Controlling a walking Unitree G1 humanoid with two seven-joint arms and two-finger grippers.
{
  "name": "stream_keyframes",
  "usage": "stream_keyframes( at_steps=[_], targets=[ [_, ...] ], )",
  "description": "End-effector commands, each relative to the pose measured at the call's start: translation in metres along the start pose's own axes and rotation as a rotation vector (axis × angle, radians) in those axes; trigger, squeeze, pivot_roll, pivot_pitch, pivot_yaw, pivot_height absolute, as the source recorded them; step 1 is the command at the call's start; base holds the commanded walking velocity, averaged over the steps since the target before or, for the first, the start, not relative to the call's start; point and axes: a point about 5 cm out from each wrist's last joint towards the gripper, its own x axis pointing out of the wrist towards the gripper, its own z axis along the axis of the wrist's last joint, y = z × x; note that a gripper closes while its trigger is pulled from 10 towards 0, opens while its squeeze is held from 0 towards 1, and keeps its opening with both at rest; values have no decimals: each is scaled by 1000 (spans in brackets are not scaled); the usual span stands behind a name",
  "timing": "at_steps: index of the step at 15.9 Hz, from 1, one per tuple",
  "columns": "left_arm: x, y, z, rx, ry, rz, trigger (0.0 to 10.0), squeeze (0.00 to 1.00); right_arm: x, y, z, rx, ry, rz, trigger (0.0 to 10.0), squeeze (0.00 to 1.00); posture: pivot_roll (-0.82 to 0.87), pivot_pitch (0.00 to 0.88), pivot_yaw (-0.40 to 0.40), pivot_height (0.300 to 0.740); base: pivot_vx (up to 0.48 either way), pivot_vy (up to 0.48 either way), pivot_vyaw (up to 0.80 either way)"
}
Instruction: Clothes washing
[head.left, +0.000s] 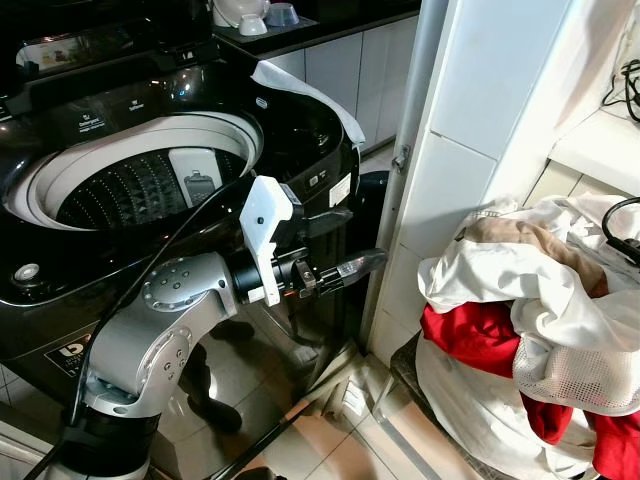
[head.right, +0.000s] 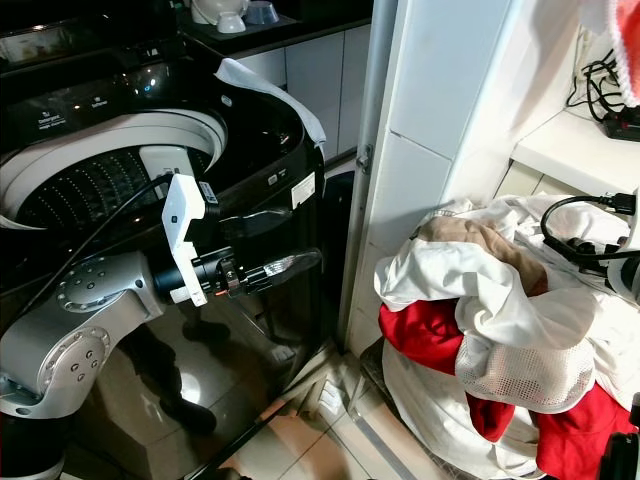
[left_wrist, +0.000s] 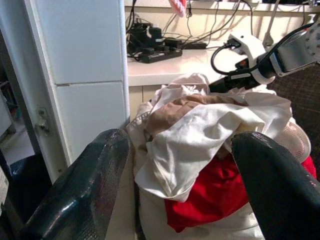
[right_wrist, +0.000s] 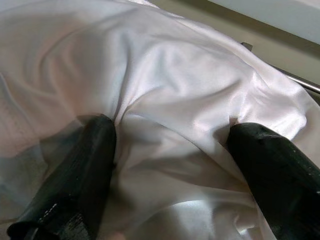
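**Reaching into the laundry pile beside an open washer**

I am at the picking-up step, as I judge it: nothing is in the drum yet that I can see, and my right gripper (right_wrist: 170, 165) is down on the clothes. Its two black fingers (right_wrist: 75, 175) are spread wide, both tips pressed into a fold of shiny white cloth (right_wrist: 165, 90), with nothing pinched between them so far. My left gripper (head.left: 340, 245) is held out level in front of the washing machine (head.left: 300, 130), pointing toward the pile; its fingers are also wide apart and empty.

The laundry heap (head.left: 530, 340) sits low on my right, well apart from the washer, with a white wall pillar (head.left: 450, 170) between them. The washer is on my left, its lid up and the perforated drum (head.left: 130, 190) open.

Next, I think the right fingers must close on that white fold, lift it free of the tangle, and carry it around the pillar to the drum.

Counted: one washer, one heap, two grippers. In the heap I can tell several white pieces, one tan garment (head.left: 530, 240), red fabric (head.left: 480, 335) and a white mesh piece (head.left: 580, 375); an exact garment count I cannot tell.
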Motion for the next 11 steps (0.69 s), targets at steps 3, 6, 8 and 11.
stream_keyframes(
  at_steps=[3,6,8,11],
  targets=[
    [3,-7,3,-7,-3,-54,10000,0,-2,-4,0,32,-5,-17,0,0,-6,0,27,740,0,0,0],
    [4,-9,1,-34,-6,-64,10000,0,-3,-6,1,32,-28,-29,0,0,-11,0,36,740,0,0,0],
    [7,-8,2,-29,-10,-62,10000,0,-5,-7,4,25,-47,-36,0,0,-12,0,32,740,0,0,0],
    [7,-6,2,-30,-13,-47,10000,0,-7,-5,5,41,-60,-18,0,0,-19,0,33,740,0,0,0]
  ],
)
